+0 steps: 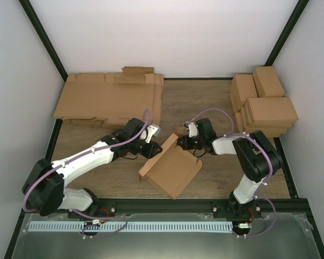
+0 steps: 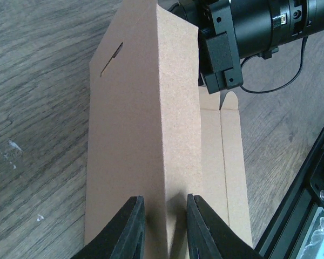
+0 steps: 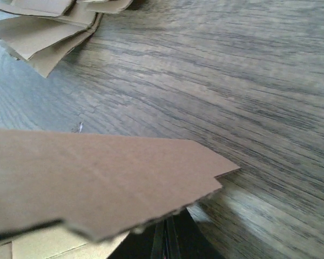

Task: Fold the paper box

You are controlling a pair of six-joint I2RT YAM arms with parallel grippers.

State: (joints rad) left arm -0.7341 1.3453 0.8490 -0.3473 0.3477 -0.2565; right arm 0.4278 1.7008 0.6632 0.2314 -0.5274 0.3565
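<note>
The paper box (image 1: 170, 167) lies part-folded at the middle of the bench (image 1: 205, 102), between the two arms. One long wall is raised on its left side, and the rest is flat on the wood.

Our left hand (image 1: 150, 148) is clamped on that raised wall. In its wrist view, the two dark fingers (image 2: 130, 229) press the cardboard from either side at the near end, and a slot shows higher up the panel. Our right hand (image 1: 183, 143) is closed tight at the far corner of the box. In its own view, a pointed flap (image 3: 97, 178) covers the fingertips, so we cannot tell whether it pinches the flap or only rests under it.

We judge the cardboard to be light and fairly stiff across its panels, but ready to hinge along the scored lines. It should fold cleanly if we push near a crease and buckle if we squeeze mid-panel. Its matte face should give decent friction, though on the smooth wood the whole sheet may slide under a sideways push. It would be best to hold it by a wall edge close to a fold while the other hand steadies the base.

The flat sheets (image 1: 110, 100) lie at the far left and the finished boxes (image 1: 264, 105) at the far right, both well apart.
</note>
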